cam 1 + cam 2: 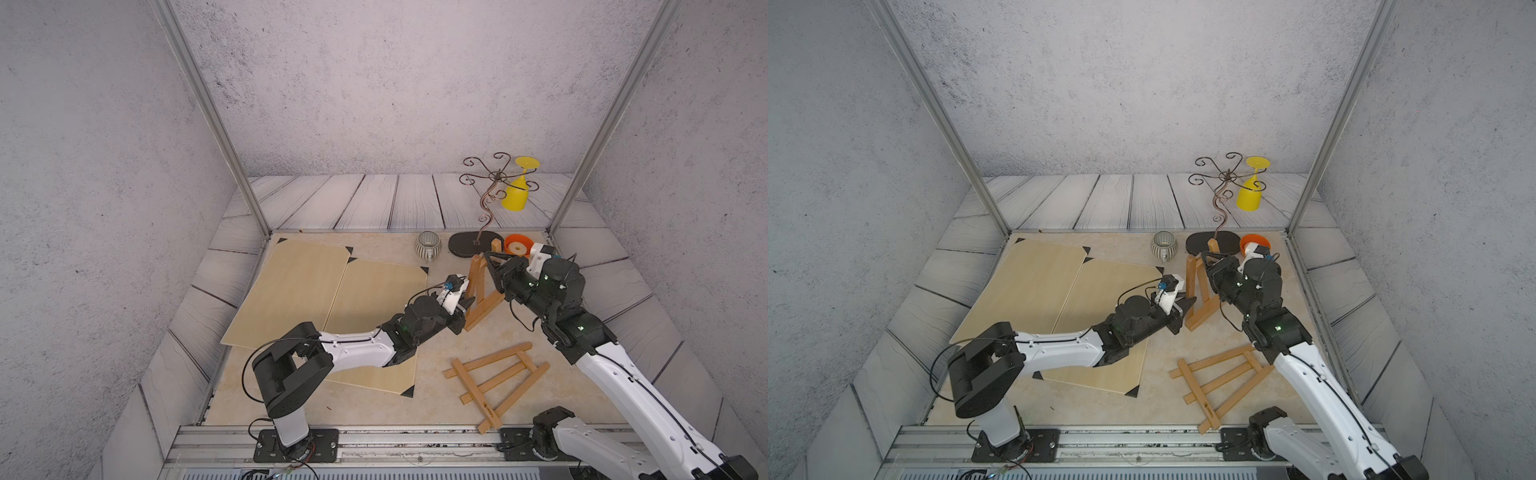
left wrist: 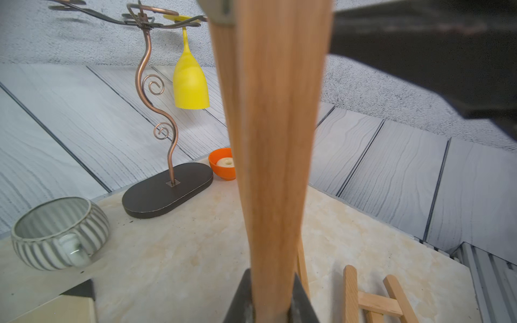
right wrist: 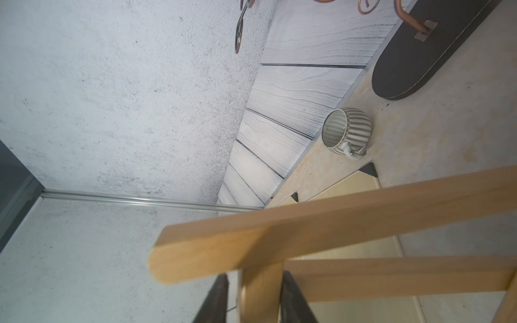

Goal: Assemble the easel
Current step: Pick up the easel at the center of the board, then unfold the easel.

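L gripper (image 1: pixel 468 305) is squeezing a leg of the easel frame (image 1: pixel 484 311), far right, so it's standing up. R gripper (image 1: pixel 491 259) is sitting loose round its top, not pinching. 2nd frame (image 1: pixel 488 359) is lying flat nearer

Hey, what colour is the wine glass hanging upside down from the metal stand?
Yellow; the wine glass shows best in the left wrist view.

Both top views look steeply down from above the near edge toward the back wall (image 1: pixel 374 83), covering the whole tabletop (image 1: pixel 432 345). Each wrist view sits very near the standing easel frame (image 2: pixel 274 139); both share the striped cup (image 2: pixel 60 232) and glass stand (image 2: pixel 167 193).
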`<state>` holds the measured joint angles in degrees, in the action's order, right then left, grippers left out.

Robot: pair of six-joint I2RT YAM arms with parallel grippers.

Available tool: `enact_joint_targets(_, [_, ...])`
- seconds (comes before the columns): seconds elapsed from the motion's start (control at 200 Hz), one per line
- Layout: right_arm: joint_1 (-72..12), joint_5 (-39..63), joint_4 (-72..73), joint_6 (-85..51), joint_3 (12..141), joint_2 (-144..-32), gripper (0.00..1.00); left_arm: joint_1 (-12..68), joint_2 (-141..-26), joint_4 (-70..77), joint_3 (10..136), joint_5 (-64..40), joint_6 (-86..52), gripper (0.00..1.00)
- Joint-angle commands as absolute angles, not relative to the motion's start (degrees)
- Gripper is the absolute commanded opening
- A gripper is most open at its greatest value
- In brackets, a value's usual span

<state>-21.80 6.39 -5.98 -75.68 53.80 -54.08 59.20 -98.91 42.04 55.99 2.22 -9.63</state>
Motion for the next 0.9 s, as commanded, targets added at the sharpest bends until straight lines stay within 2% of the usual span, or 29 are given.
enact_joint_targets(0.0, [-21.9, 6.4, -5.7, -72.5, 54.5, -51.7, 0.51, 57.7, -95.3, 40.3, 57.1, 3.7, -7.6, 0.0])
enact_joint_targets(0.045, [-21.9, 6.5, -6.9, -70.9, 55.3, -51.7, 0.6, 56.9, -94.4, 39.6, 57.0, 3.0, -7.7, 0.0])
enact_joint_targets(0.2, [-21.8, 7.3, -11.8, -63.9, 58.2, -51.6, 0.76, 52.1, -89.6, 35.2, 56.5, -1.7, -9.5, 0.0])
enact_joint_targets(0.34, [-21.8, 8.8, -15.7, -57.7, 59.3, -51.2, 0.84, 45.2, -85.0, 31.2, 56.0, -6.7, -16.9, 0.0])
enact_joint_targets(0.535, [-21.9, 13.4, -18.4, -49.5, 57.0, -51.9, 0.84, 39.7, -80.1, 29.1, 55.4, -12.0, -23.5, 0.0])
enact_joint_targets(0.771, [-24.0, 22.0, -3.2, -49.1, 45.9, -56.8, 0.84, 38.0, -74.4, 26.9, 56.5, -11.8, -33.4, 0.0])
enact_joint_targets(0.896, [-26.8, 21.2, 4.6, -51.8, 40.6, -57.8, 0.84, 37.9, -72.7, 27.1, 56.3, -9.9, -38.2, 0.0])
